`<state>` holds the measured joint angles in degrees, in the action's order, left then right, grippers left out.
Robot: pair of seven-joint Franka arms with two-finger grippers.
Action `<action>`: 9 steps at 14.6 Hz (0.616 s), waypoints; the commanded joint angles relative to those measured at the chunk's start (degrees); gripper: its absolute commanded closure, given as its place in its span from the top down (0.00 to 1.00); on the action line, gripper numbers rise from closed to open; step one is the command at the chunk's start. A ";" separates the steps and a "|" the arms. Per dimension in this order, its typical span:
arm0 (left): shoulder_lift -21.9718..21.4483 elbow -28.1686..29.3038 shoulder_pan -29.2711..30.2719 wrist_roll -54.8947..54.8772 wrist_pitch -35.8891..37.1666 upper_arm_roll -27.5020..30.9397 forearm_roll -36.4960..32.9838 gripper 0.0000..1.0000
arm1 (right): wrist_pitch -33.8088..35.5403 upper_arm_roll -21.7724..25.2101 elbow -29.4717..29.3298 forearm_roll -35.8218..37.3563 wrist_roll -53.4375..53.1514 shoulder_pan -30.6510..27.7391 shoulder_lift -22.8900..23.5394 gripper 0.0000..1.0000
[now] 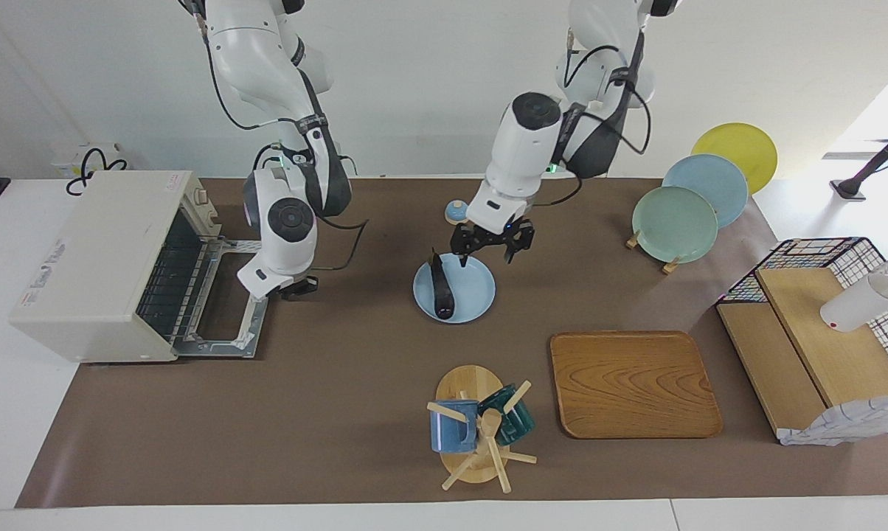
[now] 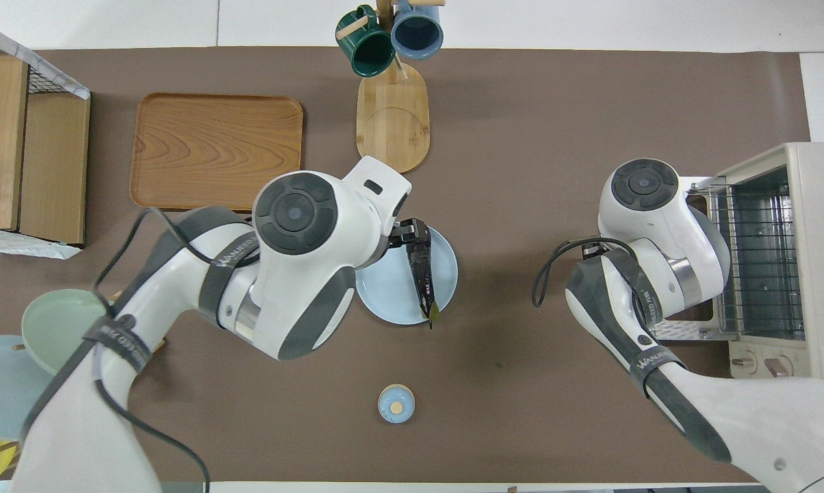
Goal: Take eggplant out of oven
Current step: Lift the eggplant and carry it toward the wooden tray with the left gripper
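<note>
One dark, glossy eggplant (image 1: 442, 286) lies on your blue plate (image 1: 473, 295); left end effector (image 1: 491, 248) released, so regrip mid-body.

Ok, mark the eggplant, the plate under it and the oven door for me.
eggplant (image 1: 442, 287): facing view, middle of its dark body.
blue plate (image 1: 475, 293): facing view, bare surface beside the eggplant.
oven door (image 1: 246, 341): facing view, frame of the open, folded-down door.

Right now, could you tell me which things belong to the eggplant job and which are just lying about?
Job: eggplant lying on the blue plate; oven, door open; left gripper; right gripper.
Lying about: wooden tray, mug rack, plate stand, wire basket.
</note>
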<state>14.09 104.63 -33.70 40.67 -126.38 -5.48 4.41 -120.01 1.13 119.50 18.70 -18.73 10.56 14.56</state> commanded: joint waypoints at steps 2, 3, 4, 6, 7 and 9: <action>7.86 -0.74 -4.35 -0.07 -8.51 1.26 0.42 0.99 | -1.81 -0.87 2.84 3.36 3.34 -2.30 -1.73 0.00; 8.66 -0.57 -4.53 -1.63 -9.40 1.26 0.07 0.95 | -1.37 -0.87 2.49 4.05 4.56 -2.56 -1.65 0.00; 9.28 -0.56 -4.45 -4.87 -9.58 1.26 0.16 0.93 | -0.32 -0.87 1.36 5.54 5.18 -2.56 -1.64 0.00; 9.72 -0.30 -4.45 -7.36 -9.58 1.26 0.16 0.91 | 8.88 -0.95 -5.14 5.21 12.44 -4.40 -4.17 0.00; 9.90 -0.30 -4.36 -8.76 -9.76 1.26 0.16 0.87 | 10.57 -1.04 -5.77 4.85 16.14 -5.80 -6.19 0.00; 10.78 -0.30 -4.27 -9.91 -10.02 1.17 0.16 0.73 | 12.86 -0.87 -5.95 2.93 23.09 -8.35 -9.89 0.00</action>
<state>24.06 104.49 -37.54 32.85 -135.63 -4.89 4.40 -108.34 -0.21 114.43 20.30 -4.52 7.70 9.31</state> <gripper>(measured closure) 0.119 0.991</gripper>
